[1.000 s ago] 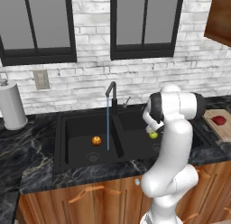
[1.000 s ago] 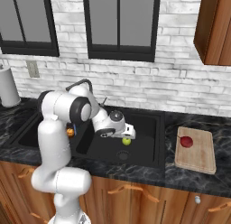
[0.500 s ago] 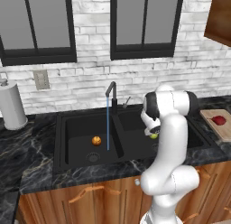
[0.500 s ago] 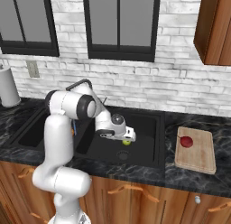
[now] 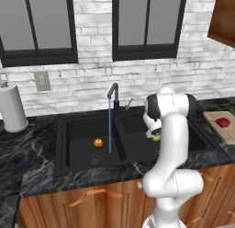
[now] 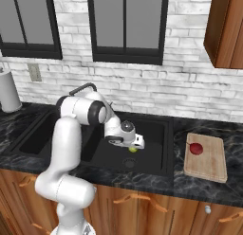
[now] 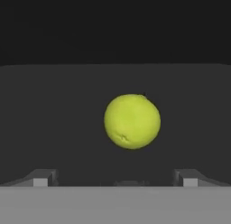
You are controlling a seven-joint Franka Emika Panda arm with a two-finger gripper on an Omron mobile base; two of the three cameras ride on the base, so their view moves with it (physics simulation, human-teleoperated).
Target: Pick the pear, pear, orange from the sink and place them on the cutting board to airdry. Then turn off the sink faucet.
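On my hand feed the two fingertips (image 7: 44,178) sit wide apart at the bottom, and the green pear (image 7: 132,121) lies between and beyond them on the dark basin floor. Nothing is clamped; the tips touch nothing I can see, and I can't tell whether they have reached the fruit's level.

From the right base camera the gripper (image 6: 134,146) is low in the right basin of the sink (image 6: 161,168), with the pear (image 6: 133,149) peeking out just under it, right above the drain (image 6: 129,162). The hand covers most of the fruit there, so contact is impossible to judge. From the left base camera the gripper (image 5: 154,134) is half hidden behind my own forearm, and only a sliver of the pear (image 5: 157,138) shows.

The orange (image 5: 97,143) rests in the left basin near its drain (image 5: 94,160), well apart from the gripper. The faucet (image 5: 114,96) runs, a thin blue stream (image 5: 109,126) falling into the left basin.

The red pear (image 6: 195,148) lies on the board (image 6: 205,169), on the counter to the right of the sink. In the left view the board (image 5: 218,122) is cut off by the frame edge.
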